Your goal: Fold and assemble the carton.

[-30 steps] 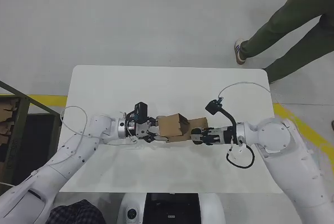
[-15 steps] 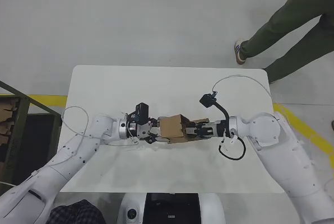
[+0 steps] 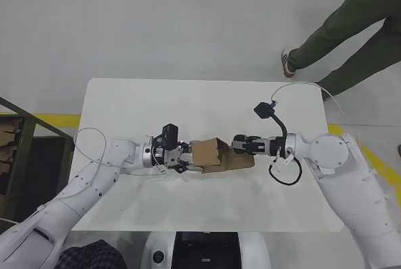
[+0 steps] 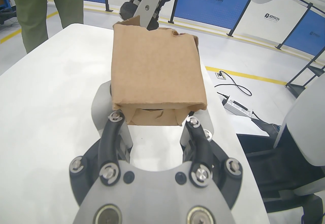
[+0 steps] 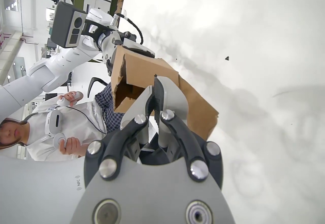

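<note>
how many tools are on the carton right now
1. The left tool clamps one end of the carton. The right tool is closed but empty, at the opposite, open end.

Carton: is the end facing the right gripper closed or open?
Open. The right wrist view looks into the hollow carton; one flap sticks outward, not folded in.
</note>
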Available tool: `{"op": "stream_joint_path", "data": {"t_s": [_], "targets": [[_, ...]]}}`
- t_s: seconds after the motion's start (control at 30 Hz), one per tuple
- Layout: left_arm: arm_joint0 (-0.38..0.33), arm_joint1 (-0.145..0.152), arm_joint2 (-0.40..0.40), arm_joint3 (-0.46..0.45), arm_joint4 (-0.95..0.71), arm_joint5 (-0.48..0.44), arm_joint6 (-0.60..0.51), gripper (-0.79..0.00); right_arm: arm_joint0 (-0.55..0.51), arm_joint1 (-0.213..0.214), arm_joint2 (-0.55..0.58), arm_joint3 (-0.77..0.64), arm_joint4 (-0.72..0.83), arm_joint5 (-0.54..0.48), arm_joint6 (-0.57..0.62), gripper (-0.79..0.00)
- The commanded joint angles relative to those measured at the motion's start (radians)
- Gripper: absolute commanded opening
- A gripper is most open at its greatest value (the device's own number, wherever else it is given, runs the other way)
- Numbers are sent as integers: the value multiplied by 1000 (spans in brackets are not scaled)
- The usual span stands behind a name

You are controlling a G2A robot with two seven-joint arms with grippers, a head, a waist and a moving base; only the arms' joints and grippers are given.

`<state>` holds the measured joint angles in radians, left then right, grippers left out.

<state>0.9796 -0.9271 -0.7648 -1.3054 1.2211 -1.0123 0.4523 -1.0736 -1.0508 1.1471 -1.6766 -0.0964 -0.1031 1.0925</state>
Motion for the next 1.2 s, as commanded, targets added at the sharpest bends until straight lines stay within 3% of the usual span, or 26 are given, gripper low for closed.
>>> {"op": "stream_joint_path", "data": {"t_s": [0.0,0.2,0.43,0.7,0.9,1.03,1.17], "targets": [[2,1,0,-4,2,0,3,-413,16,-1,-11,11,-8,5,11,-785],[5,2,-1,-12,8,0,7,-406,64,-10,-80,28,-23,-4,62,-785],[5,1,0,-15,13,0,5,-406,72,-16,-110,22,-35,-6,21,-785],[0,1,2,-7,7,0,6,-409,-43,22,53,-76,-36,34,10,-785],[2,4,-3,-6,7,0,26,-409,-181,49,248,-52,59,152,-49,-785],[4,8,-6,-10,5,0,50,-413,-215,54,273,17,100,186,-31,-785],[4,11,-4,-11,4,0,70,-419,-187,47,212,92,136,179,14,-785]]}}
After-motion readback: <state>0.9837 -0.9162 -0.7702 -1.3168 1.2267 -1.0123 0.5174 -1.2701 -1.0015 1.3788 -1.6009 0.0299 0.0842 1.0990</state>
